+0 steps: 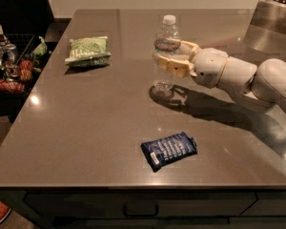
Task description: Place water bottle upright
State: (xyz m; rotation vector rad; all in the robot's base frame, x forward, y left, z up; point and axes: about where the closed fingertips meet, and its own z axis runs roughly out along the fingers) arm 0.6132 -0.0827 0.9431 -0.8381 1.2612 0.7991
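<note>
Bottle: a clear ribbed water bottle [168, 32] with a white cap is held upright just above the brown table [100, 118], in its far middle, base not yet down.
Gripper: the gripper [160, 51] reaches in from the right at mid-height of the bottle, just under the label band.
Claw state: closed on the bottle, narrowed to the width of its body, with one cream finger across the near side and the other behind it.
Arm: the white arm [248, 75] stretches level above the table from the right edge, casting a dark shadow [195, 104] on the surface beneath it.
Green bag: a green chip bag [87, 50] lies flat at far left, well apart from the bottle.
Blue packet: a dark blue snack packet [169, 149] lies flat near the front edge, well apart from the bottle and nearer the camera.
Basket: a wire basket [12, 44] of assorted goods sits off the table's left side.
Counter: a raised steel counter [271, 18] stands at far right behind the arm.
</note>
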